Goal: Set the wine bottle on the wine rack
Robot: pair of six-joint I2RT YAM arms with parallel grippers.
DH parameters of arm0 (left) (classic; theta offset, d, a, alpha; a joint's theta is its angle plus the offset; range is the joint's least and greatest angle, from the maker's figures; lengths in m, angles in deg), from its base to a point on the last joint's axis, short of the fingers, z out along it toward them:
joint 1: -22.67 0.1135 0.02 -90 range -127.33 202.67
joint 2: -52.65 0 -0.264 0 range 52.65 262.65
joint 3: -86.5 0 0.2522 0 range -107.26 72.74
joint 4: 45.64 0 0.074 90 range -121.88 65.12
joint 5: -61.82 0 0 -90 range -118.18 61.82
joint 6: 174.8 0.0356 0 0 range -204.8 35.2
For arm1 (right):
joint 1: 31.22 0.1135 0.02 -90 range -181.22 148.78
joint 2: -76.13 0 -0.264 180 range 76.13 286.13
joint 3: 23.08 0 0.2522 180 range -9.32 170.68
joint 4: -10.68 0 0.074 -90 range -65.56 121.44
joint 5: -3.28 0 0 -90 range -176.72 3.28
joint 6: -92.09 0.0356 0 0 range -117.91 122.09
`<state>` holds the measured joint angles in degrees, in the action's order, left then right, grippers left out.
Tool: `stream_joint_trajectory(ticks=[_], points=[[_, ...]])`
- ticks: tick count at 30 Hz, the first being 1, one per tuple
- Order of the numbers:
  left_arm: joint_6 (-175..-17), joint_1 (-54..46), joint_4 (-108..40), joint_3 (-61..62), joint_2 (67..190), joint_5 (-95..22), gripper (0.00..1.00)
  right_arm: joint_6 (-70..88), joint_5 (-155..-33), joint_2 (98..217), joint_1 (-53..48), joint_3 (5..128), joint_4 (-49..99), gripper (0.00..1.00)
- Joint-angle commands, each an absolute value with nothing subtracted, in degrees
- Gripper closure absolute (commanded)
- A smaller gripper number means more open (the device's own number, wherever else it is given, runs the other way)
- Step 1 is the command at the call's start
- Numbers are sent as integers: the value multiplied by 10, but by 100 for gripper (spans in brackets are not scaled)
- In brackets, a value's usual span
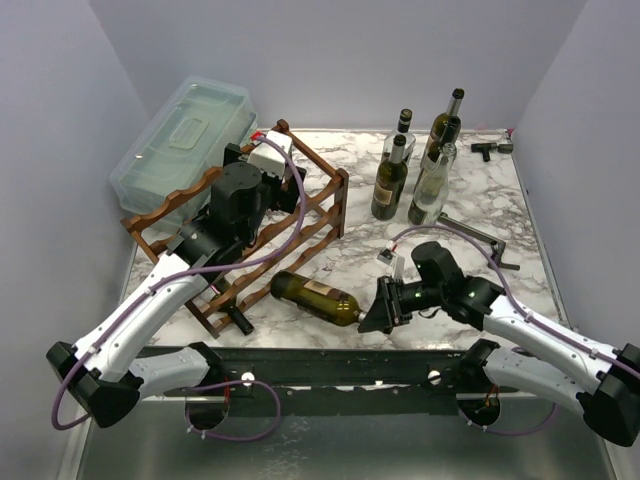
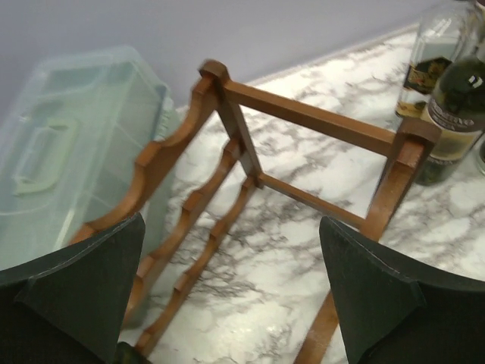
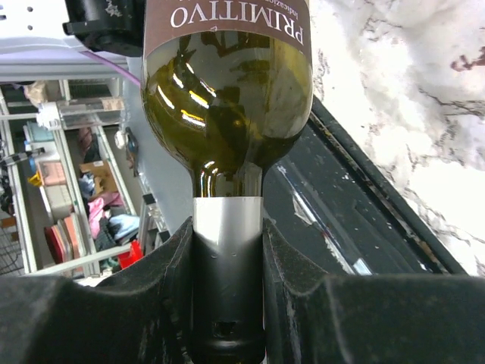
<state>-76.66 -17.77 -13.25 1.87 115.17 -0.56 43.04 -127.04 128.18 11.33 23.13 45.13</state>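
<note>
The wine bottle (image 1: 315, 298) is held tilted above the marble counter (image 1: 470, 215), just in front of the wine rack (image 1: 318, 205) and not yet in any cradle; its base points toward the rack and its neck toward the right arm. The right claw (image 1: 378, 312) is closed around that neck, and the wrist view shows the foil capsule pinched snugly between both fingers. The neck is probably the only part slim enough to clamp, and holding it there should let the bottle go into a cradle base first. The bottle has left the counter. The left claw (image 2: 231, 258) hangs over the rack's top tier with its jaws spread wide and nothing between them. It seems placed to steady the rack or receive the bottle's body, though that is a guess. Several other bottles (image 1: 415, 170) stand upright to the right of the rack, and a clear plastic box (image 1: 180, 140) sits beyond it.
</note>
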Motion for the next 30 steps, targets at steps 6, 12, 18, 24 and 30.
stream_joint_trajectory(ticks=[6,12,18,24,30], points=[[-875,-105,-90,32,1196,-183,1,537,-1249,1301,178,188,211,99],[-870,-98,-98,52,1192,-156,1,566,-1213,1338,198,173,132,99],[-861,-98,-109,66,1172,-130,1,596,-1203,1377,206,164,50,99],[-855,-98,-122,79,1153,-104,1,604,-1193,1413,215,161,-17,99],[-852,-98,-133,88,1137,-94,1,591,-1153,1463,241,155,-87,99]])
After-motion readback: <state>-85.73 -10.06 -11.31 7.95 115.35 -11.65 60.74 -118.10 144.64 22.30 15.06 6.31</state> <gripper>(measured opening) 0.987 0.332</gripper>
